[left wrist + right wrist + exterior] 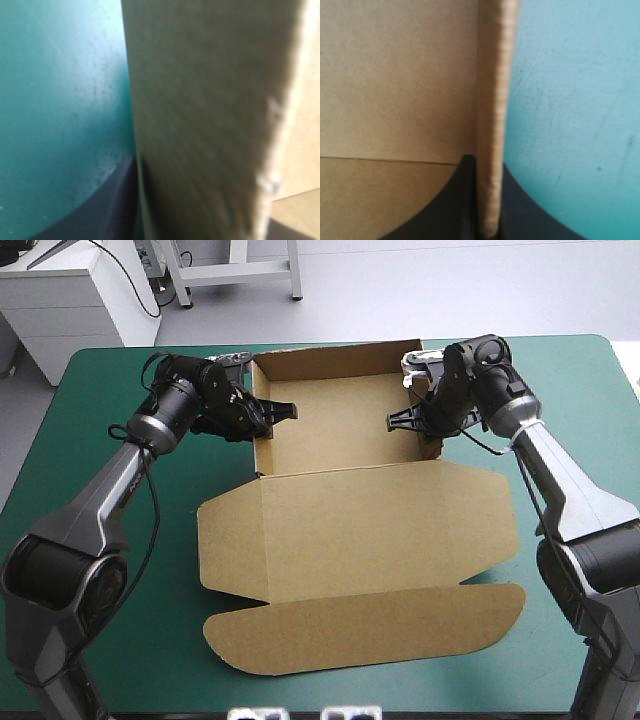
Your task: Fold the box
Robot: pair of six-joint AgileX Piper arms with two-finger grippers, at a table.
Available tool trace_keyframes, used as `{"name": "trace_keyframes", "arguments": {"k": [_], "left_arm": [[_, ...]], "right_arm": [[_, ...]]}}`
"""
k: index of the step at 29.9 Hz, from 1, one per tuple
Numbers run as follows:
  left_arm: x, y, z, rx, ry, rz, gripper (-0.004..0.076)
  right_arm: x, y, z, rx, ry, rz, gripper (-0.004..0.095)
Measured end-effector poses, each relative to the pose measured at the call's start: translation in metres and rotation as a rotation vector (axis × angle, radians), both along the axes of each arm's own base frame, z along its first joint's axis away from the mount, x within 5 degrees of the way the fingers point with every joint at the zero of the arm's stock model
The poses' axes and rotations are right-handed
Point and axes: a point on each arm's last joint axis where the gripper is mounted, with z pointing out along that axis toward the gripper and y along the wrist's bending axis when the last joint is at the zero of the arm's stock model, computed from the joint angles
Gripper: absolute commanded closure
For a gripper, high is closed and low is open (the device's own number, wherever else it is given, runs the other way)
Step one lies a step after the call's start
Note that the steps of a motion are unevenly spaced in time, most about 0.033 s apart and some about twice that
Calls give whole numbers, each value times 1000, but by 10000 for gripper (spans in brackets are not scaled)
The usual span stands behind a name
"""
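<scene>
Closest to me, on the smooth teal-green table cover (90,570), lies the brown cardboard box (360,510). It is one cut sheet of stiff, plain board in the middle of the table. Its nearest part is one long thin flap (370,625) with round ends, lying flat. Behind that is one wide lid (350,535), also flat, with a slanted corner at each side. A straight crease joins the lid to the tray part farther back.

The tray has a flat floor and three walls standing up: one on the left, one on the right and one at the far side.

Two grey and black arms reach in, the left arm (110,490) and the right arm (560,480), one from each side. The left claw (268,418) is pinched on the left wall, one black finger inside the tray and one outside. Up close, the wall (200,125) looks rough and fuzzy at its cut edge, with a black finger (110,205) pressed right beside it. The right claw (410,420) is pinched on the right wall in the same way. In its own view the thin wall edge (492,100) stands straight up between its two curved black fingers (445,210), which nearly touch around it.
</scene>
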Motion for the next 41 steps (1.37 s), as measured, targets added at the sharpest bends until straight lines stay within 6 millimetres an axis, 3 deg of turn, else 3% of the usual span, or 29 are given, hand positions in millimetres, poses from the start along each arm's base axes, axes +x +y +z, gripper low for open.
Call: {"name": "trace_keyframes", "arguments": {"k": [5, 11, 14, 25, 30, 37, 41], "left_arm": [[19, -6, -21, 52, 79, -25, 732], [28, -8, -48, 78, 151, -32, 732], [29, -8, -54, 90, 174, -34, 732], [29, -8, -55, 95, 178, -47, 731], [29, -9, -55, 96, 164, -77, 664], [31, -9, -47, 111, 127, -126, 316], [31, -11, -41, 132, 112, -152, 240]], "right_arm": [[7, 0, -15, 26, 50, -13, 924], [10, 1, -45, 22, 136, -19, 924], [10, 2, -57, 23, 173, -21, 924], [10, 2, -58, 28, 173, -20, 907], [10, 2, -58, 25, 172, -13, 703], [12, 3, -64, 19, 183, 5, 285], [14, 3, -65, 23, 165, 3, 219]]}}
